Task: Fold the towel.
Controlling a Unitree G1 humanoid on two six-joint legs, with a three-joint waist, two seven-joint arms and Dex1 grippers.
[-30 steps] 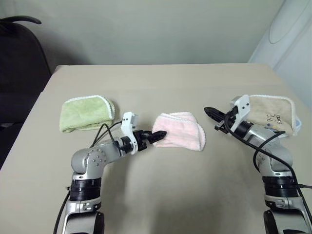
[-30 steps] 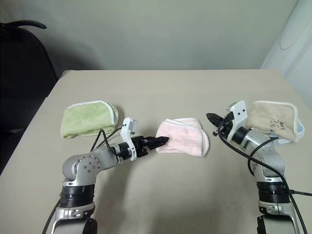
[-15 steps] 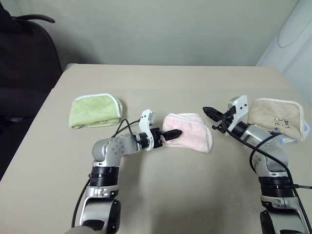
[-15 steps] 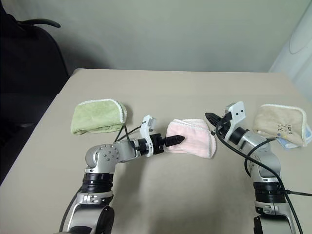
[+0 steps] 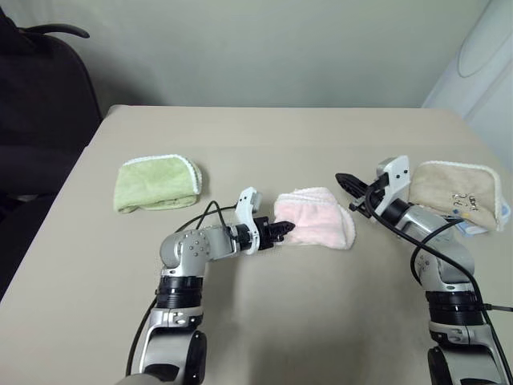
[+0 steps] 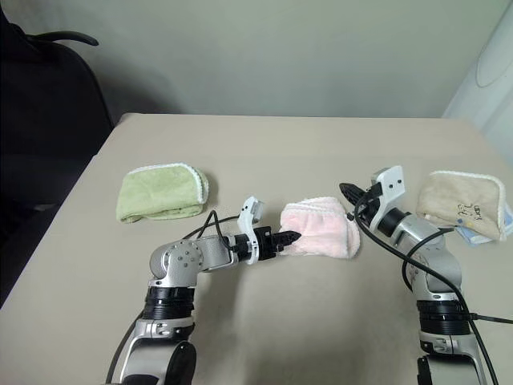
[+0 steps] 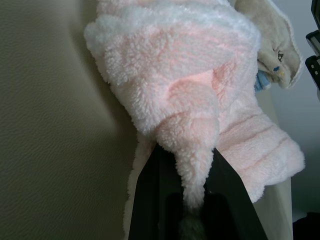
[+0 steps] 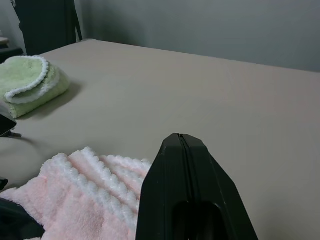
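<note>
Mid-table, the towel is pinched at its near-left edge by the left gripper. The right gripper is held closed, empty, beside it. A lift-and-carry across seems called for next.

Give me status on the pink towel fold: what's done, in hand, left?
Done: the towel already lies bunched and doubled over on the table, between the green towel and the beige towel.
In hand: the left tool is shut on a pinch of its near edge.
Left: carrying that edge over. The right tool hovers shut beside the towel, holding nothing.
</note>
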